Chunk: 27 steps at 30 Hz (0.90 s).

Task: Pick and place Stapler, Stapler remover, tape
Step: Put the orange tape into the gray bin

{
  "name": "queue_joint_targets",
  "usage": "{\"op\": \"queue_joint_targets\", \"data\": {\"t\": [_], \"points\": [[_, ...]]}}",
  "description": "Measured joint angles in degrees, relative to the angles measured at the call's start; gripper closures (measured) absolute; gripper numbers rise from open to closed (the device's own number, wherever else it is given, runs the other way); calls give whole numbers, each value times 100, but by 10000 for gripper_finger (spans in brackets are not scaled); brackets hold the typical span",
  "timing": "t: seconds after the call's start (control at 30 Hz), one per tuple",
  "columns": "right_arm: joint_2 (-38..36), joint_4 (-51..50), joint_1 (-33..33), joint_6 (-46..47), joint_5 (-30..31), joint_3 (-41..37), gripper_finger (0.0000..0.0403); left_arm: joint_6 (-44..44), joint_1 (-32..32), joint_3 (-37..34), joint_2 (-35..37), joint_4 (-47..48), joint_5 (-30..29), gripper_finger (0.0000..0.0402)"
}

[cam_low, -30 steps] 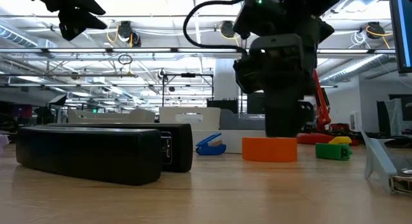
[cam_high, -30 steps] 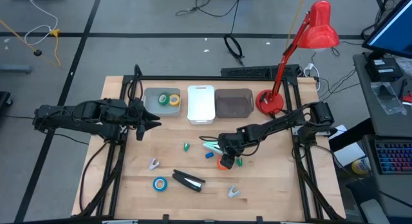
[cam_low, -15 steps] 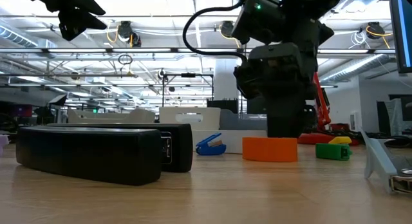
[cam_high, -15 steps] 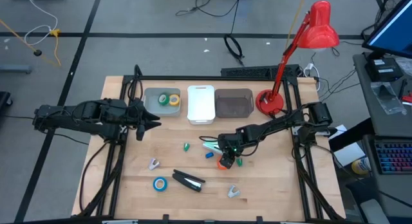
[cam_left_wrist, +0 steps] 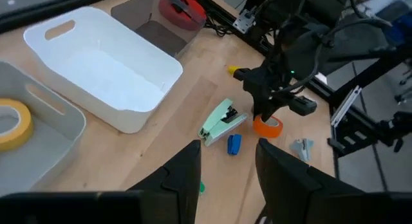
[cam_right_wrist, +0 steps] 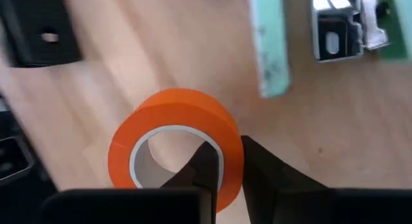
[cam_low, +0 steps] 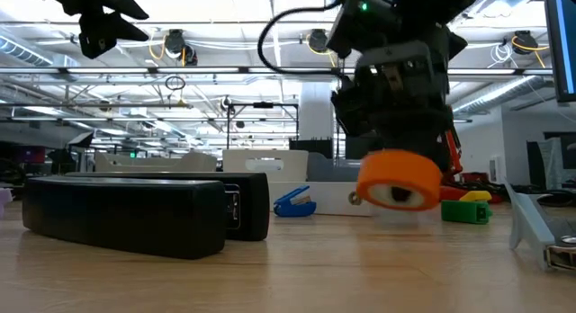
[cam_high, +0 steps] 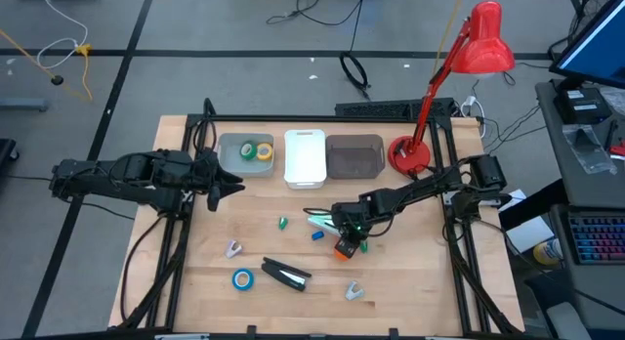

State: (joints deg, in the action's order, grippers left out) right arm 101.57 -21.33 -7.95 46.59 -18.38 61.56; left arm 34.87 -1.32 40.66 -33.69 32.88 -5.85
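- The orange tape (cam_low: 399, 180) hangs tilted just above the table (cam_high: 410, 286), its pale core showing, pinched through the ring wall by the right gripper (cam_right_wrist: 224, 161), whose fingers are clamped on it.
- Just beside it lie a mint-green stapler (cam_high: 320, 221), a small blue bit (cam_high: 317, 235) and a green bit (cam_high: 362, 246); none of them is touching the roll.
- A black stapler (cam_high: 285, 274) and blue tape (cam_high: 242, 278) lie nearer the front edge, well apart from it.
- Yellow tape (cam_high: 264, 151) and green tape (cam_high: 248, 150) sit in the grey bin (cam_high: 230, 160), beside a white bin (cam_high: 305, 170).
- The left gripper (cam_high: 234, 188) hovers near the grey bin, fingers apart, holding nothing.
- No writing is readable.
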Motion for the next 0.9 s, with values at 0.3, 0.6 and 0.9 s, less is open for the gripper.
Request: {"op": "queue_joint_targets", "data": {"t": [0.3,0.6,0.9], "points": [[-1193,511,193,-95,-93,11,368,413,0,0,-4,-45,-3,252],[-1873,3021,706,-881,1057,20,369,453,0,0,-444,-1230,689,252],[-1500,4580,1056,-1295,1480,18,369,-571,0,4,-1752,-3595,1051,252]]}}
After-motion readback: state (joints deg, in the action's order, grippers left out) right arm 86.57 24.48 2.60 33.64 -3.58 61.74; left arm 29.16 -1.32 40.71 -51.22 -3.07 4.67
